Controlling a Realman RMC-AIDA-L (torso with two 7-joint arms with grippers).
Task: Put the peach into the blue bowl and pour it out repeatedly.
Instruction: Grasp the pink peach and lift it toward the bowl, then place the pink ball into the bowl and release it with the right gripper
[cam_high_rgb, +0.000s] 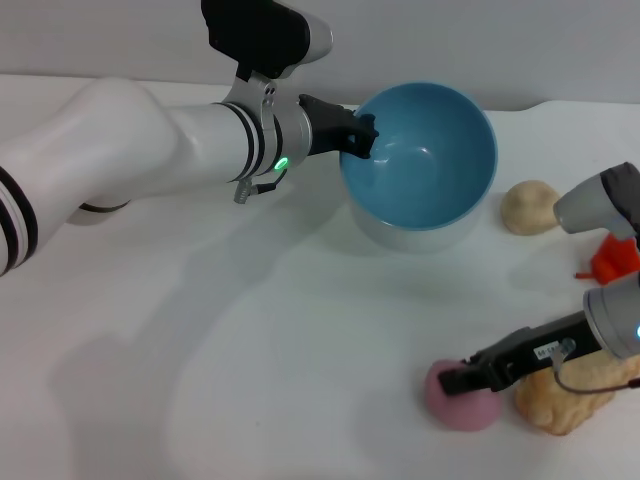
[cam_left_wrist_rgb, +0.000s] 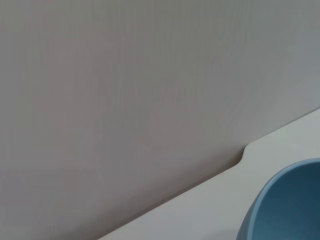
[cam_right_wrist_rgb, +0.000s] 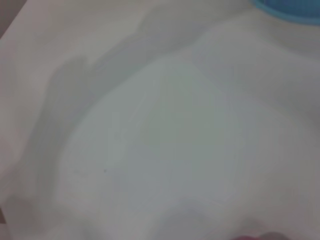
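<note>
The blue bowl is tipped with its empty inside facing me, at the back of the table. My left gripper is shut on its left rim. In the left wrist view a curve of the blue bowl shows against the white table. The peach, pink and round, rests on the table at the front right. My right gripper lies across its top, touching it. The right wrist view shows bare table, an edge of the blue bowl and a thin pink sliver of the peach.
A beige lumpy ball sits right of the bowl. A red item lies at the right edge, partly behind my right arm. A beige lumpy food piece lies just right of the peach. A grey wall backs the white table.
</note>
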